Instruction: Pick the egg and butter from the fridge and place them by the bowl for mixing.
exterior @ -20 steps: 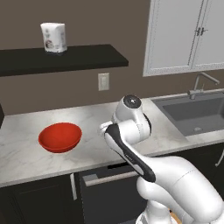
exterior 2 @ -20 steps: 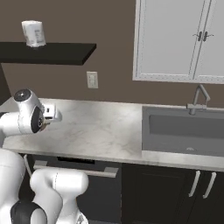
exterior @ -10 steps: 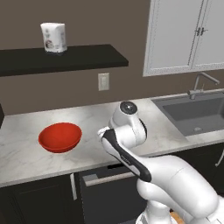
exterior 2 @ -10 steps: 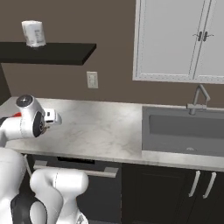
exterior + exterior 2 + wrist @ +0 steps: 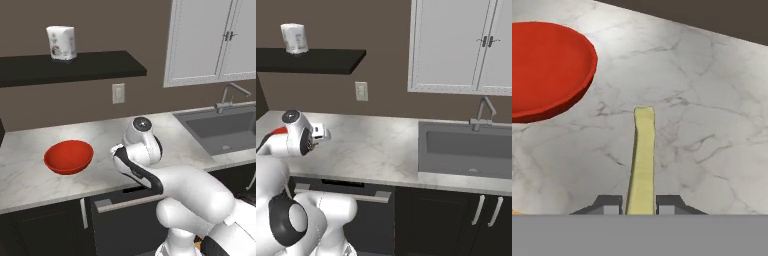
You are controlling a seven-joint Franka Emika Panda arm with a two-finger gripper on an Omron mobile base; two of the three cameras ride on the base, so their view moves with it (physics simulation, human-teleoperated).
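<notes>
Between pincer [image 5: 640, 205] tips, butter [image 5: 642, 160] lengthwise.

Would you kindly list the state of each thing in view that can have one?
gripper: shut on the butter.
butter: held between the fingers, sticking out over the marble counter.
red bowl: upright on the counter, nothing seen inside.
upper cabinet doors: closed.
sink: no water running from the faucet.

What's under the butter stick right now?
Bare marble counter lies beneath the butter, which the gripper holds; the red bowl sits off to one side. The strip of counter directly beneath the stick is clear.
</notes>
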